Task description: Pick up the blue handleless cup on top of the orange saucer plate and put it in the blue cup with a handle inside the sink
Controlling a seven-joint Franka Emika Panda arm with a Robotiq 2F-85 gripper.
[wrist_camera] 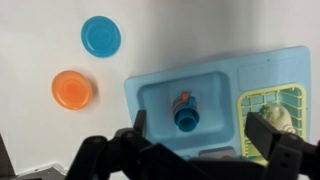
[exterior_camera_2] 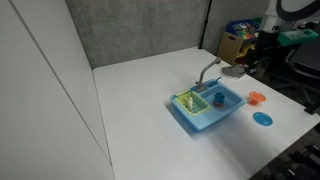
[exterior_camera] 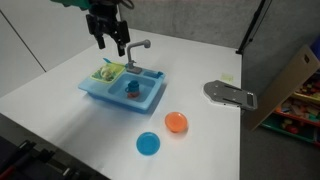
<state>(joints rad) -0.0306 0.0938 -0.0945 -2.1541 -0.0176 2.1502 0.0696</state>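
Observation:
The light blue sink (exterior_camera: 105, 92) stands mid-table and also shows in the wrist view (wrist_camera: 150, 90) and in an exterior view (exterior_camera_2: 200, 122). The blue cup with an orange-red patch (wrist_camera: 187, 117) lies in the sink's open basin (exterior_camera: 131, 90). The orange saucer (wrist_camera: 73, 90) sits on the table beside the sink (exterior_camera: 176, 122), and nothing blue shows on it. I cannot make out a separate blue handleless cup. My gripper (wrist_camera: 200, 135) is open and empty, hovering above the sink (exterior_camera: 110, 40), with its fingers on either side of the cup below.
A flat blue plate (wrist_camera: 103, 36) lies near the saucer (exterior_camera: 148, 144). A green dish rack with items (wrist_camera: 272, 112) fills the sink's other compartment. The grey faucet (exterior_camera: 137, 47) rises at the sink's back. A grey flat object (exterior_camera: 230, 95) and a cardboard box (exterior_camera: 292, 75) are at the table's side.

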